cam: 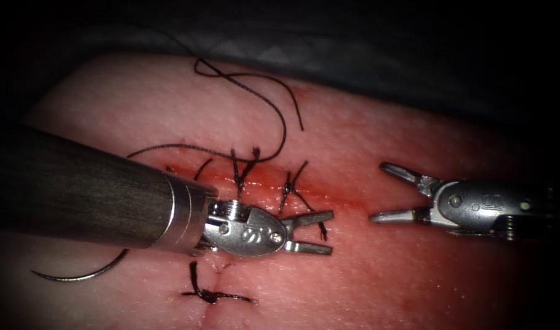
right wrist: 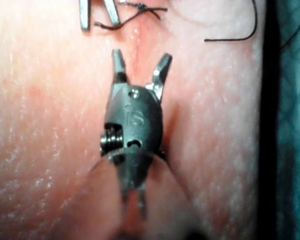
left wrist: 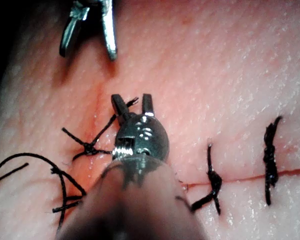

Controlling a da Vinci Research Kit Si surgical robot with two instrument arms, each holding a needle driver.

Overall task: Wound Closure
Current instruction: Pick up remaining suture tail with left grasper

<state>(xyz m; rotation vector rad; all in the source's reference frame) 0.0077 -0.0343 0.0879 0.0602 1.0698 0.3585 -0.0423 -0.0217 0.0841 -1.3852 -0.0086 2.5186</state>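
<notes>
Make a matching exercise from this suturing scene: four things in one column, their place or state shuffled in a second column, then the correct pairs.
Things
1. left tool
2. right tool
3. needle
4. thread

Place or state
A. lies free on the tissue, beside the left shaft
B. jaws open, holding nothing, right of the stitches
C. loops loose across the far side of the tissue
D. jaws open, holding nothing, by the knotted stitches

Pairs: 1-D, 2-B, 3-A, 4-C

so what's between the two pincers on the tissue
In the endoscope view, bare tissue with red fluid separates the open left pincer from the open right pincer; both hold nothing.
</notes>
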